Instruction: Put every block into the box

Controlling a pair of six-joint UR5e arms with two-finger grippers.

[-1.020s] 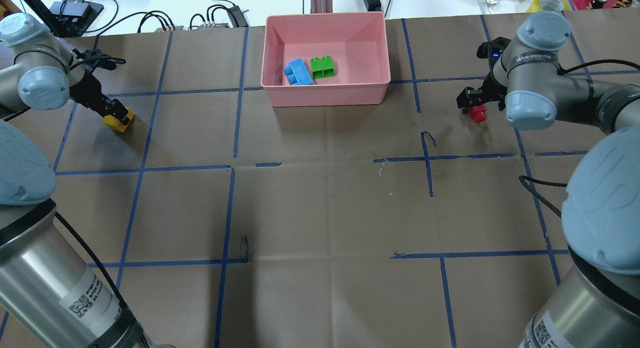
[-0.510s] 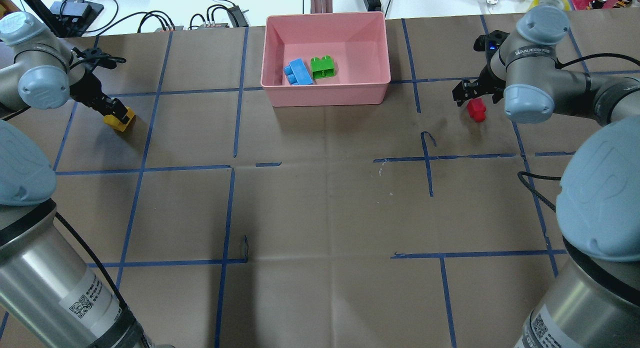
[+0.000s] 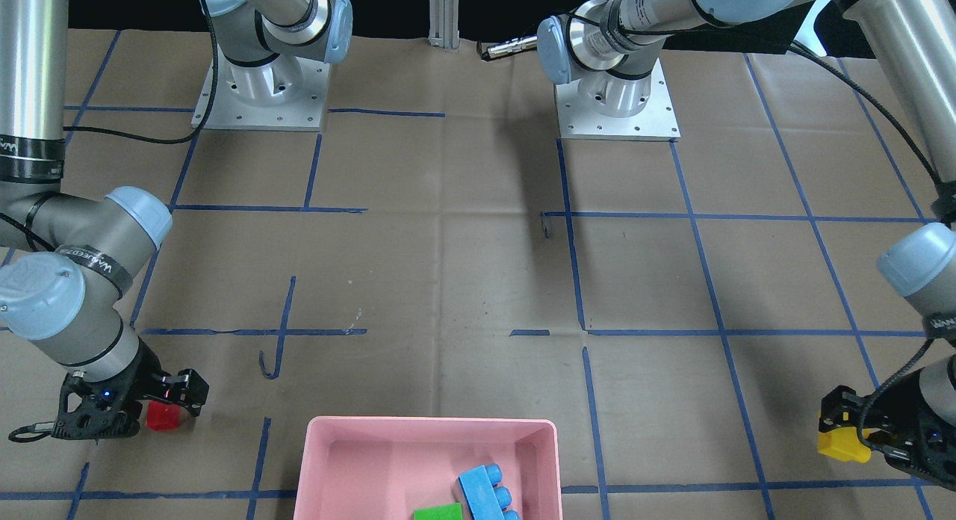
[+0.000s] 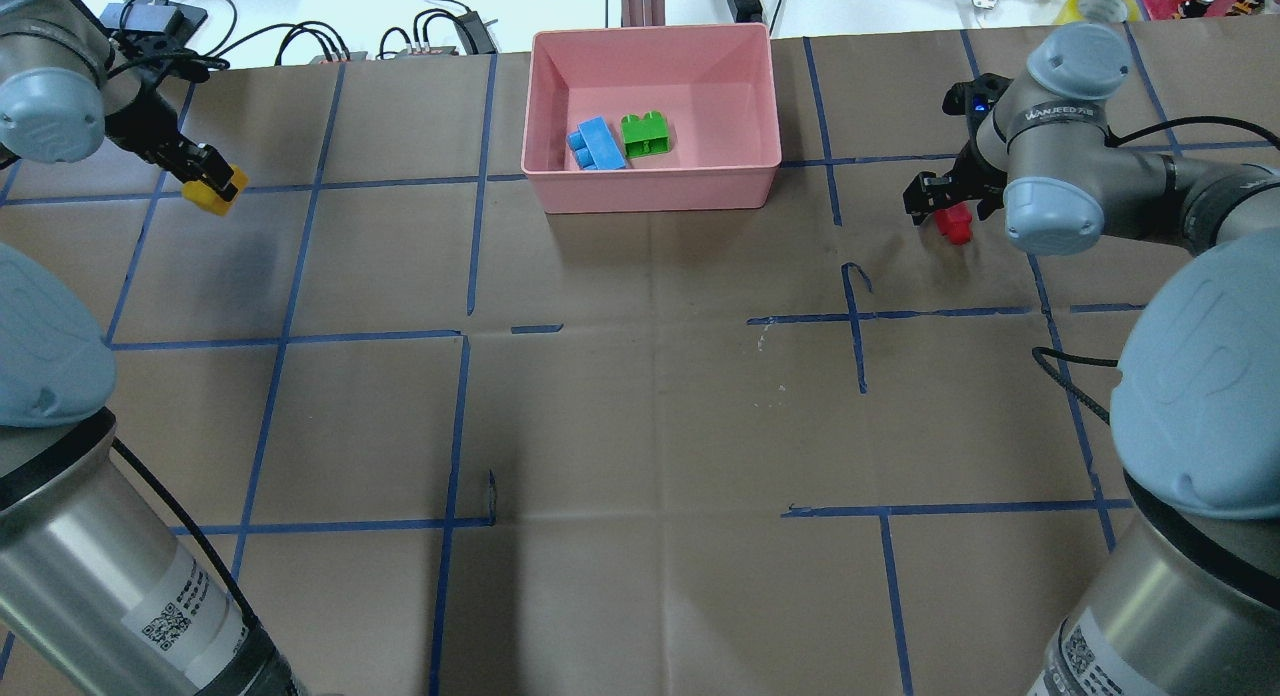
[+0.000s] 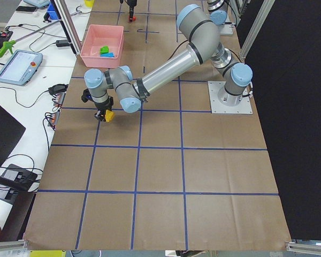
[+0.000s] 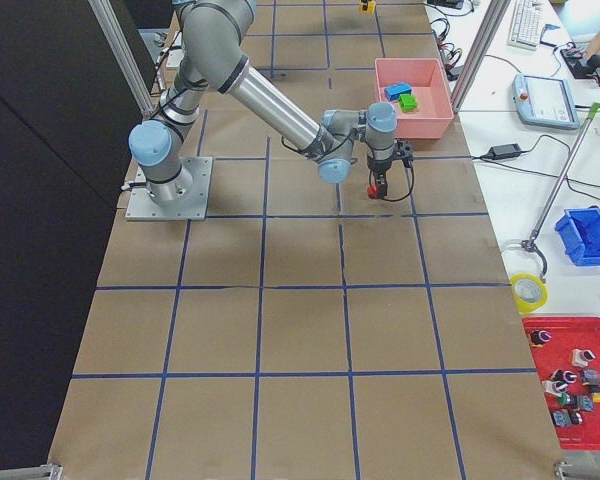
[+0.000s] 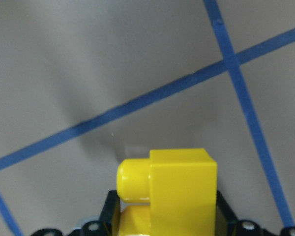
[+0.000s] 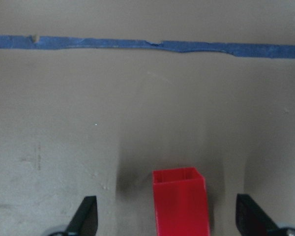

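Observation:
The pink box point(image 4: 650, 191) stands at the table's far middle, with the blue brick point(image 4: 596, 144) and the green brick point(image 4: 645, 134) inside. My left gripper point(image 4: 205, 176) is shut on the yellow brick point(image 4: 215, 193) and holds it above the table at the far left; the brick is at the bottom middle of the left wrist view point(image 7: 179, 187). My right gripper point(image 4: 945, 211) is open and low, straddling the red brick point(image 4: 956, 223), which rests on the table right of the box. In the right wrist view the red brick point(image 8: 181, 201) sits between the spread fingers point(image 8: 86, 219) without touching them.
Cables and power units point(image 4: 440, 26) lie beyond the far edge. A yellow tape roll point(image 4: 1095, 1) sits at the far right. Blue tape lines point(image 4: 470, 176) grid the brown table cover. Both arm bases point(image 3: 616, 94) stand at the near side.
My left gripper has risen with the yellow brick, lifting it off the table and moving it farther away. My right gripper shifted slightly around the red brick, which stayed in place.

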